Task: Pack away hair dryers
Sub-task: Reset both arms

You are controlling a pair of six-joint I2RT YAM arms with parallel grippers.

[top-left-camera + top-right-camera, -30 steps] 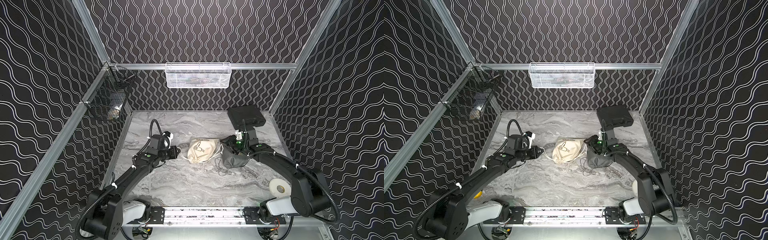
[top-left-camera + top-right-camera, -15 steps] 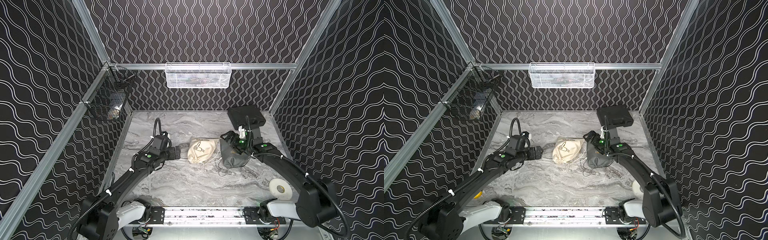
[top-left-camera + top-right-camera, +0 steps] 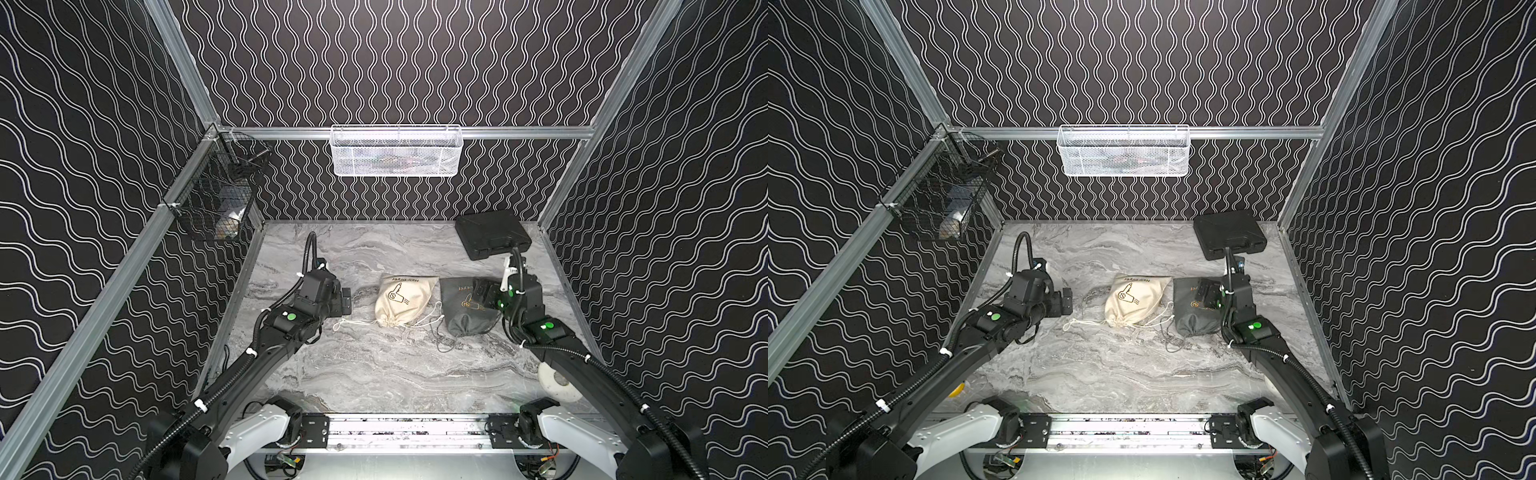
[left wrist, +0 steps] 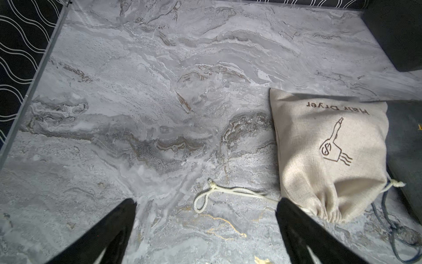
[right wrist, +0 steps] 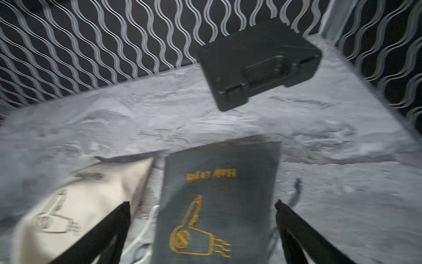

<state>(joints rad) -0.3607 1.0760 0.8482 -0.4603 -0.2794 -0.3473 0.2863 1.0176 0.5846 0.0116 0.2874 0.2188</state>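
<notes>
No hair dryers show in any view. Two drawn pouches printed with a dryer lie side by side mid-table. The beige pouch [image 3: 403, 301] [image 3: 1136, 301] [image 4: 331, 155] [image 5: 68, 217] is on the left, its white drawstring [image 4: 214, 192] trailing on the marble. The grey pouch [image 3: 467, 307] [image 3: 1196, 307] [image 5: 217, 205] is on the right. My left gripper [image 3: 345, 301] [image 3: 1065, 303] [image 4: 205, 203] stands open just left of the beige pouch, holding nothing. My right gripper [image 3: 484, 293] [image 3: 1208, 293] [image 5: 202, 204] hangs open over the grey pouch.
A black hard case [image 3: 492, 235] [image 3: 1229, 235] [image 5: 258, 61] lies at the back right corner. A white tape roll [image 3: 557, 382] sits front right under the right arm. A white mesh basket [image 3: 397, 151] hangs on the back wall, a black wire basket [image 3: 216, 195] on the left wall.
Both grippers have opened. The grey pouch, bunched under the right gripper before, now lies flatter on the table. Both arms have shifted slightly.
</notes>
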